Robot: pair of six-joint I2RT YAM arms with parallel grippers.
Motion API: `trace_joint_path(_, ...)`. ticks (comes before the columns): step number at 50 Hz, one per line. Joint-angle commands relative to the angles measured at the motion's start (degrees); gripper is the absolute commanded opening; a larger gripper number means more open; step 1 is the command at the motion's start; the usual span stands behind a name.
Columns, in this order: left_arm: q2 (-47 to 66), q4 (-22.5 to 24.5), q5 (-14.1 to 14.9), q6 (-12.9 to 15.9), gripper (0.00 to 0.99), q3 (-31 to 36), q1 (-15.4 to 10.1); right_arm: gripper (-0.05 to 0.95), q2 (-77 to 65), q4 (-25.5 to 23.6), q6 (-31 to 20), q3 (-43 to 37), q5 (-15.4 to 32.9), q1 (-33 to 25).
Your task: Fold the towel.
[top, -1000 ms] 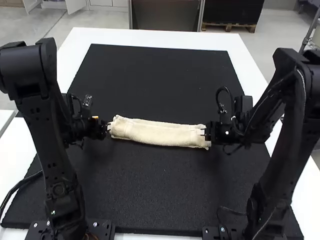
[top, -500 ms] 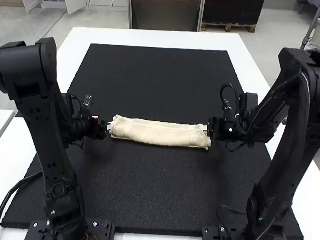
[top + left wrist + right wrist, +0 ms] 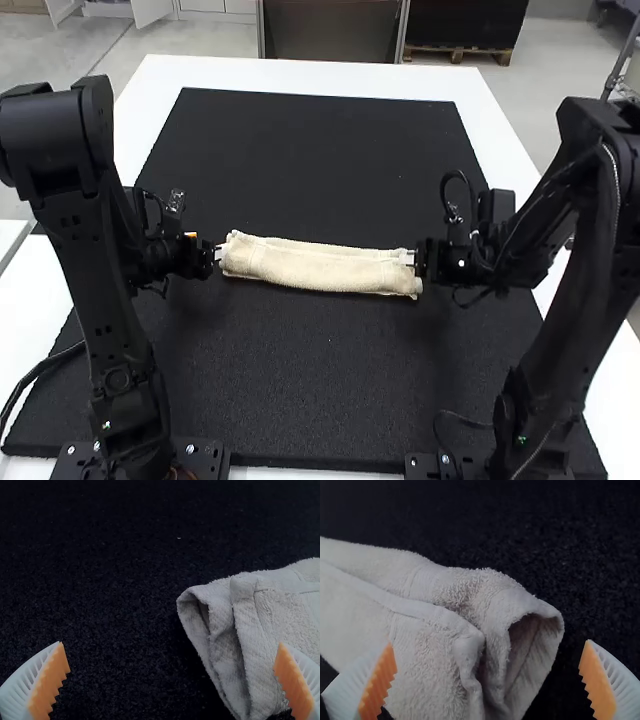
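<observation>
Towel: the cream towel [image 3: 315,267] is lying on the black mat [image 3: 310,150], folded over into a long, narrow strip, and is stretching crosswise between the left gripper [image 3: 218,254] and the right gripper [image 3: 409,258].
Towel's left end: it is facing the left gripper; in the left wrist view its layers are showing as stacked folds, the outer one curling into a small hollow.
Left jaws: they are standing wide apart, released, with the orange pads [image 3: 51,685] facing each other. One finger is overlapping the towel in the left wrist view, the other is showing against the mat, and the folded end is reaching partway into the gap between them. Whether the overlapping finger is touching the cloth, I cannot tell.
Towel's right end: it is facing the right gripper; in the right wrist view a rounded fold is gaping like a short tunnel, and a thicker hem is running along the layer beside it.
Right jaws: they are also standing wide apart, gripping nothing. The towel's end is showing between the two fingers; one is overlapping the cloth in that view, the other is showing against the mat beside the gaping fold. Contact with the cloth, I cannot tell.
Mat: it is covering much of the white bench [image 3: 300,69].
Cable: a black cable [image 3: 45,365] is curving beside the left arm [image 3: 112,310].
</observation>
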Motion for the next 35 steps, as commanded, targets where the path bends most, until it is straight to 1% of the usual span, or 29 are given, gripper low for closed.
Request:
trace_joint_path(1,-1.9,0.3,1.2,0.7,0.959,-0.3,0.7,0.84,1.6,0.3,-0.3,0.3,0.1,-0.2)
trace_joint_path(9,-1.9,0.3,1.2,0.7,0.959,-0.5,0.7,0.84,2.6,0.3,-0.3,0.5,0.1,0.5)
trace_joint_path(23,-1.9,0.5,1.2,0.8,0.959,-0.8,0.7,0.84,2.8,0.3,0.9,0.8,0.0,4.2)
trace_joint_path(35,-1.9,0.4,1.8,0.8,0.959,-0.8,0.7,0.84,2.8,0.3,1.0,0.8,0.0,4.3)
